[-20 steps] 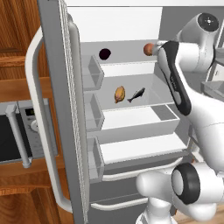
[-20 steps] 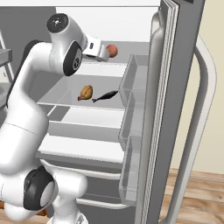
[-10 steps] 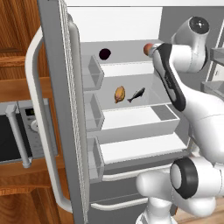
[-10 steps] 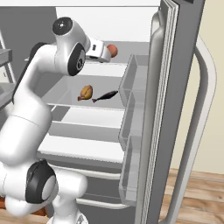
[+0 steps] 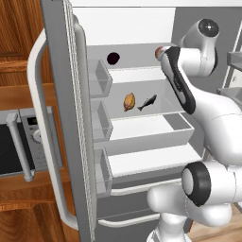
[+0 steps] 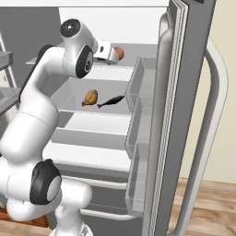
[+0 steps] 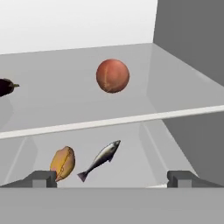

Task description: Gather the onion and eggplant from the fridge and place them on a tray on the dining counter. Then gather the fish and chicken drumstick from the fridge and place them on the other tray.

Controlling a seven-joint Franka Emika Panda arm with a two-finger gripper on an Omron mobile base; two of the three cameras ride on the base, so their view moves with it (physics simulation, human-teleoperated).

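Note:
The open fridge holds all the food. On the upper shelf sit the reddish-brown onion and, far to its left, the dark eggplant. One shelf lower, the golden chicken drumstick lies beside the grey fish. My gripper is open and empty, level with the upper shelf's front edge, and the onion lies straight ahead of it. In the right base view the hand reaches almost to the onion. The trays and dining counter are out of view.
The fridge door stands wide open, with clear bins along its inner side. A grey inner wall closes the shelf on the right. A microwave sits in the wood cabinets at left.
My arm's elbow has shifted a little and the hand has edged closer to the onion. The jaws stayed open. None of the food has moved.

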